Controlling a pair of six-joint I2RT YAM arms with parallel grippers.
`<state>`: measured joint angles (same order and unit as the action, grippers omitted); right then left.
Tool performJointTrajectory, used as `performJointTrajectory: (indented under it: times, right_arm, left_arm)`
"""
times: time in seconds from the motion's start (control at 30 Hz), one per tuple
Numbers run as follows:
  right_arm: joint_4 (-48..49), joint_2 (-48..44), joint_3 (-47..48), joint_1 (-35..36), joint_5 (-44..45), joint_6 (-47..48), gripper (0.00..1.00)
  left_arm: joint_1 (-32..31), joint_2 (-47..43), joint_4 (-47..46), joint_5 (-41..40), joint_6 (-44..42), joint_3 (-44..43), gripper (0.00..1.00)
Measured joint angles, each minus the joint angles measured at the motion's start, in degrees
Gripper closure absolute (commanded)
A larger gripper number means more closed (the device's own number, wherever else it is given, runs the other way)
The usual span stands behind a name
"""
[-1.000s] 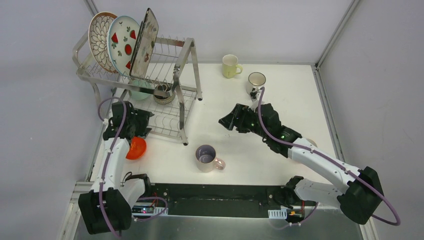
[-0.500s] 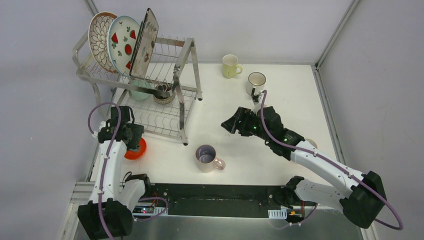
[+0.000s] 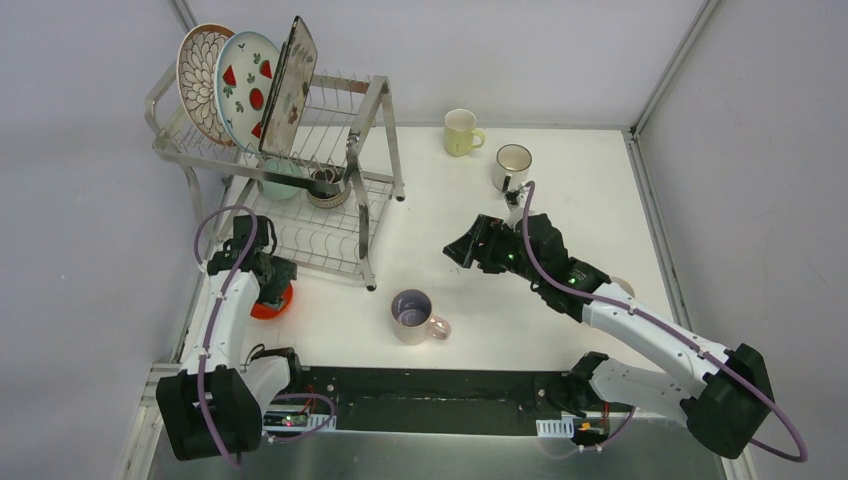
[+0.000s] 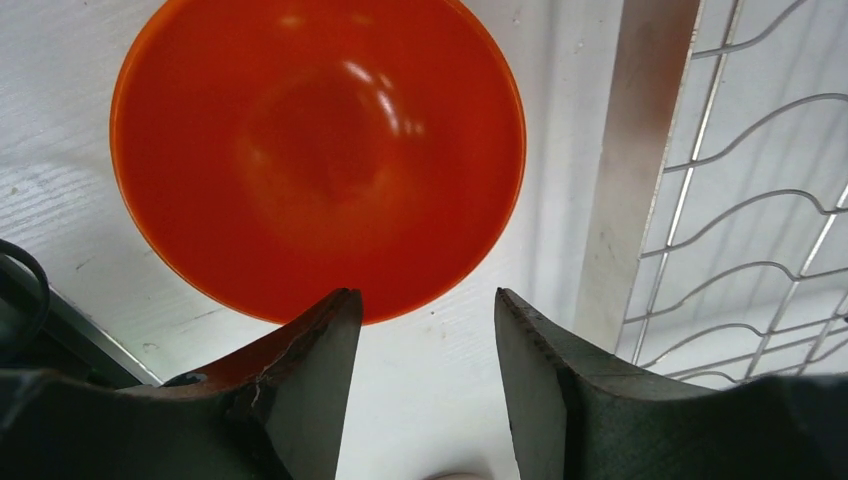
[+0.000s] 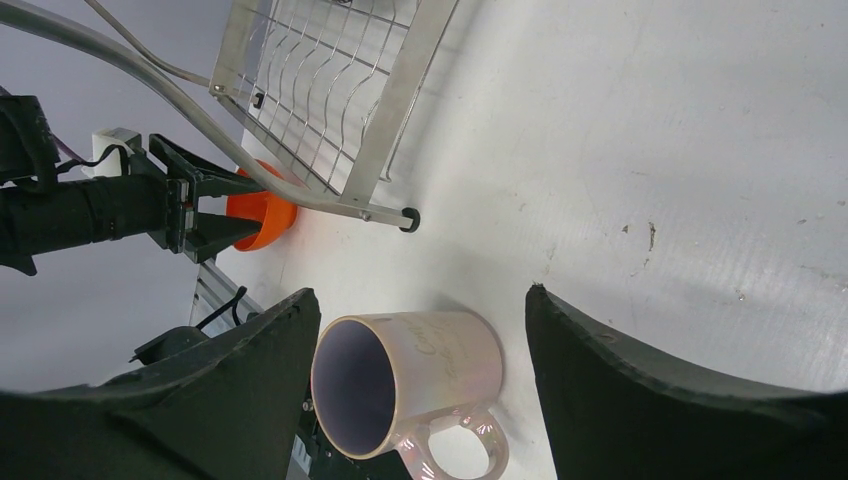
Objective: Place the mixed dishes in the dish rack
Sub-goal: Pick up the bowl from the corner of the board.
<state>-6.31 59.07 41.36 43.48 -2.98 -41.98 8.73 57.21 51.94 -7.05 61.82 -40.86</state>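
Since we're going front to back, first up is the pinkish mug point(image 3: 412, 315), lilac inside, standing upright on the white worktop point(image 3: 590, 190) just ahead of the arm bases, handle toward the right arm's side.

Over on the left, the orange bowl point(image 3: 273, 303) sits mouth-up on the worktop right beside the near edge of the dish rack point(image 3: 371, 118). The left hand point(image 3: 267, 283) hovers over it. From the wrist view its fingers point(image 4: 325, 335) are partly spread with bare worktop showing between them, one tip over the bowl's near rim, nothing gripped.

The right hand point(image 3: 462, 247) hangs above mid-worktop, well apart from the mug, spread wide and empty.

Further back, the rack's lower shelf holds a mint bowl point(image 3: 277, 181) and a brown bowl point(image 3: 325, 188) side by side. Up top, three plates stand on edge in the slots: a petal-pattern plate point(image 3: 196, 72), a red-fruit plate point(image 3: 245, 90) and a flowered square plate point(image 3: 291, 85).

At the far end, a white mug point(image 3: 512, 162) and a yellow mug point(image 3: 460, 132) stand out on the worktop, near each other.
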Motion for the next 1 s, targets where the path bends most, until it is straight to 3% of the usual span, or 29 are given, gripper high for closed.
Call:
performJointTrajectory:
  times: [0.27,0.53,0.73,1.0]
  right_arm:
    - [0.0,0.0,0.0,0.0,0.0,-0.2,0.23]
    - [0.0,0.0,0.0,0.0,0.0,-0.6,0.23]
    - [0.1,0.0,0.0,0.0,0.0,-1.0,0.23]
    - [1.0,0.3,-0.9,0.1,-0.3,-1.8,0.23]
  left_arm:
    - [0.0,3.0,-3.3,0.4,-1.1,2.5,0.57]
    - [0.0,3.1,-6.1,1.0,-1.5,4.5,0.59]
    - [0.0,3.9,-6.6,1.1,-2.4,5.2,0.52]
    - [0.0,3.9,-7.0,1.0,-3.0,5.4,0.60]
